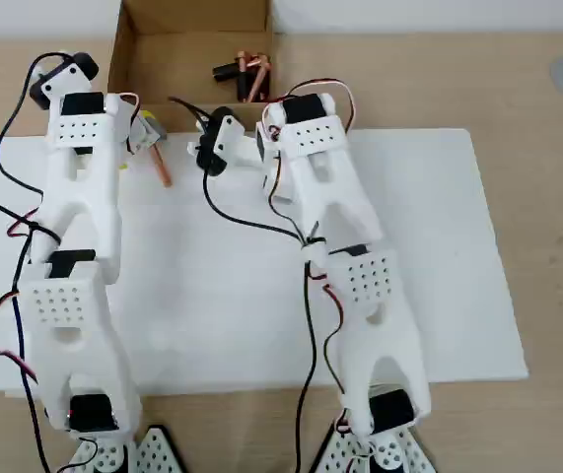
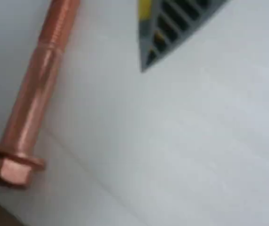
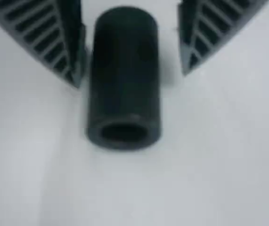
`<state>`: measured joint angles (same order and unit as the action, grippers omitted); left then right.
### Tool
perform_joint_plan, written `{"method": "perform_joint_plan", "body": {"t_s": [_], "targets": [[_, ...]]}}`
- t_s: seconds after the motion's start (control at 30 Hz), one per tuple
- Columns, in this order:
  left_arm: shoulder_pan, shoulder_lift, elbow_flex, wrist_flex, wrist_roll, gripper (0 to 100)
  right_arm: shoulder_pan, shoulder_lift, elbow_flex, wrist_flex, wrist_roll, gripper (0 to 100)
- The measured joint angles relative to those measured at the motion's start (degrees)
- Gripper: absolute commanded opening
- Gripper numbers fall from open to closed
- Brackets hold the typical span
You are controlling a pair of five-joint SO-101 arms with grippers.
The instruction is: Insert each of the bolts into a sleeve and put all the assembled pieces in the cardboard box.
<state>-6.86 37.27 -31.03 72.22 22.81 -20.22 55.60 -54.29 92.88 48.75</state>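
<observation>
Flat on the white sheet (image 1: 439,296), near its far edge: one copper bolt (image 1: 161,164), loose, slightly slanted, just beside the left gripper (image 1: 147,136) and not in it. Up close from the left wrist, a hexagonal flanged head at one end, a smooth shank, thread at the other, all resting on the sheet. Left jaws: wide or narrow, impossible to tell.

Farther along the same edge, low over the sheet: the right gripper (image 3: 130,75), jaws apart and straddling a black sleeve (image 3: 124,89). Sleeve on its side on the sheet, open bore toward the wrist camera. One finger (image 3: 54,42) close against its flank, the other with a clear gap. Nothing clamped.

Beyond the sheet, on the wooden table (image 1: 547,197): the cardboard box (image 1: 121,54), open at the top, just past both grippers. Inside, against the right wall near the front corner: a small cluster of assembled pieces (image 1: 246,77), copper bolts in black sleeves, lying together. Exact count hard to make out.

Bolt and sleeve apart from each other, both outside the box.
</observation>
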Motion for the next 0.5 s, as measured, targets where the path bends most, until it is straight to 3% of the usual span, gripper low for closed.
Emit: {"method": "perform_joint_plan", "body": {"t_s": [0.5], "targets": [[0.00, 0.00, 0.00, 0.00, 0.00, 29, 0.26, 1.93, -4.13, 0.26, 0.00, 10.1]]}}
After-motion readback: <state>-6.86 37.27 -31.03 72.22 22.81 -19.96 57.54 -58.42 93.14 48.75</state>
